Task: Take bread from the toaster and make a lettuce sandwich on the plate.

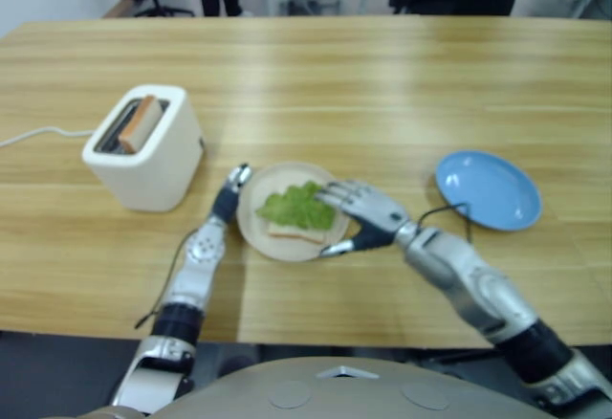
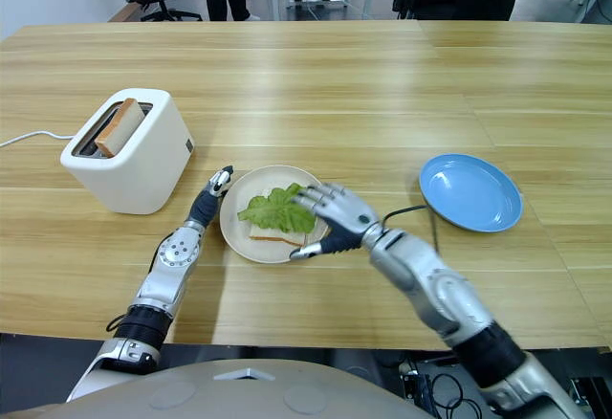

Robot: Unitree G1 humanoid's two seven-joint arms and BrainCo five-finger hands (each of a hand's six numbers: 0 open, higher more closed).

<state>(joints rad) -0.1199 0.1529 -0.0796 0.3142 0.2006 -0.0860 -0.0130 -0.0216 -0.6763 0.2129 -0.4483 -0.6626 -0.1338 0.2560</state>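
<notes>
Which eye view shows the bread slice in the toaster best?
Right eye view, narrowly: the bread slice sticks up from the toaster with the empty slot beside it plain. Left eye view shows the same slice from almost the same angle.

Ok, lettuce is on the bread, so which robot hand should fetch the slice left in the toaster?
Left. The left robot hand lies at the plate's left edge, on the toaster's side, holding nothing. The right robot hand rests over the lettuce, farther from the slice.
</notes>
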